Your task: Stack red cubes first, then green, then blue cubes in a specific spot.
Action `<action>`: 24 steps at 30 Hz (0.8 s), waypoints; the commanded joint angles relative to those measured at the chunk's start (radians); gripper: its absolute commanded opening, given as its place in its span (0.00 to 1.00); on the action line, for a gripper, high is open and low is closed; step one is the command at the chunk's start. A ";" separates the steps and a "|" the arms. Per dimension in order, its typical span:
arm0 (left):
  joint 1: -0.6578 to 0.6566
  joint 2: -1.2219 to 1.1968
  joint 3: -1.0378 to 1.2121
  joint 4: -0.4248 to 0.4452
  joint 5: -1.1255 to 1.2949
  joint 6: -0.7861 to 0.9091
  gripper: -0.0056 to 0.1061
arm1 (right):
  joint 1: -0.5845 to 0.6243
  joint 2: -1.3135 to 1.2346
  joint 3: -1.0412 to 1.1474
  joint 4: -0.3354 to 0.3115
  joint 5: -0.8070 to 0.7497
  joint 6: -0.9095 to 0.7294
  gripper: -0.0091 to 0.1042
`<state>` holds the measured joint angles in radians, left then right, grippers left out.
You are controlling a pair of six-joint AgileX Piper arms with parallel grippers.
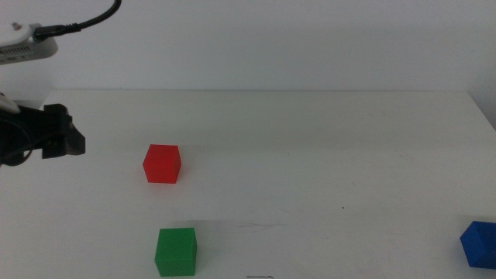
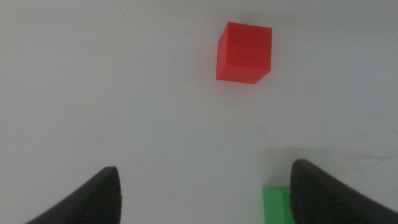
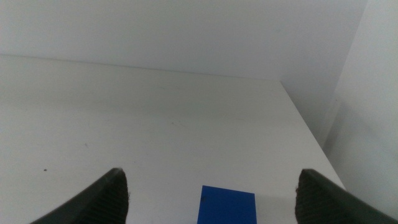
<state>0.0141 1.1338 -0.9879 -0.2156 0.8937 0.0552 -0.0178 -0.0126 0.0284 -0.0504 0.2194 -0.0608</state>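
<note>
Middle view: the left gripper (image 1: 66,139) hovers at the nine o'clock edge over the white surface (image 1: 325,147), holding nothing. The red cube (image 1: 162,163) sits left of centre, the green cube (image 1: 176,251) at its six o'clock, and the blue cube (image 1: 480,242) far off at four o'clock.

Left wrist view: jaws spread wide and released, red cube (image 2: 244,52) ahead, green cube (image 2: 278,204) beside one jaw.

Right wrist view: the right gripper (image 3: 211,196) is released, with the blue cube (image 3: 227,204) between its parted jaws, untouched.

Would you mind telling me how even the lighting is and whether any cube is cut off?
Middle view: soft, even light, faint shadows; blue cube clipped at the right edge. Left wrist view: red cube sharp, green cube cropped. Right wrist view: blue cube cropped, no glare.
</note>
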 commanded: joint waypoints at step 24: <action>-0.265 0.681 -0.608 0.230 0.123 -0.133 0.87 | -0.006 -0.019 -0.018 -0.012 -0.080 -0.009 0.81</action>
<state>-0.2350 1.8341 -1.5368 0.0117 1.0227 -0.0613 -0.0178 -0.0126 0.0284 -0.0504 0.2194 -0.0608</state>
